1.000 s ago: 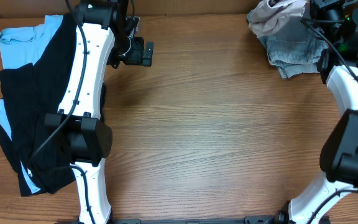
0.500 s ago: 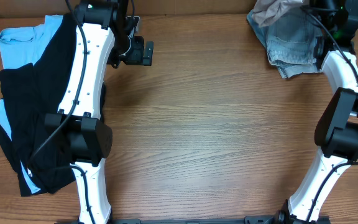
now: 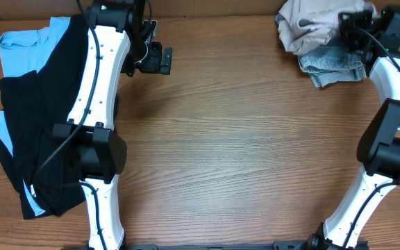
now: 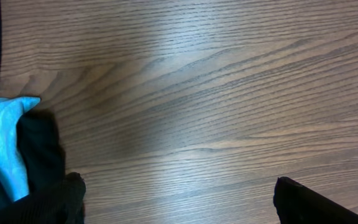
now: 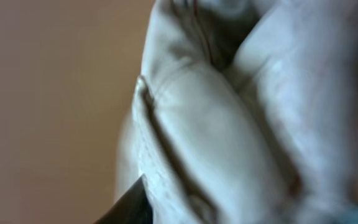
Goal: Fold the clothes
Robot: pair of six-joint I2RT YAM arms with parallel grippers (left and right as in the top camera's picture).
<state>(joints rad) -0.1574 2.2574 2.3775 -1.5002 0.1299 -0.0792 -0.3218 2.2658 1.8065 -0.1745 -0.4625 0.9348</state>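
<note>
The clothes lie in two heaps. Crumpled light-beige khaki shorts (image 3: pixel 311 24) sit at the far right corner, partly on top of faded denim shorts (image 3: pixel 333 66). My right gripper (image 3: pixel 353 29) is pressed into the khaki cloth. In the right wrist view the khaki shorts (image 5: pixel 241 124) fill the middle and right of the frame, and only one dark fingertip (image 5: pixel 134 205) shows against a seam. Black trousers (image 3: pixel 40 139) and a light-blue shirt (image 3: pixel 19 45) lie at the left edge. My left gripper (image 3: pixel 160 59) (image 4: pixel 176 186) hangs open over bare wood, next to the black trousers (image 4: pixel 39 149) and the shirt (image 4: pixel 5 143).
The wooden table (image 3: pixel 242 139) stretches between the two heaps. The left arm's white links (image 3: pixel 96 83) run along the right side of the black trousers. The table's far edge (image 3: pixel 214 17) lies just behind both grippers.
The right gripper swung down with the khaki shorts, which now lie spread wider over the top of the denim shorts. The left arm has not moved.
</note>
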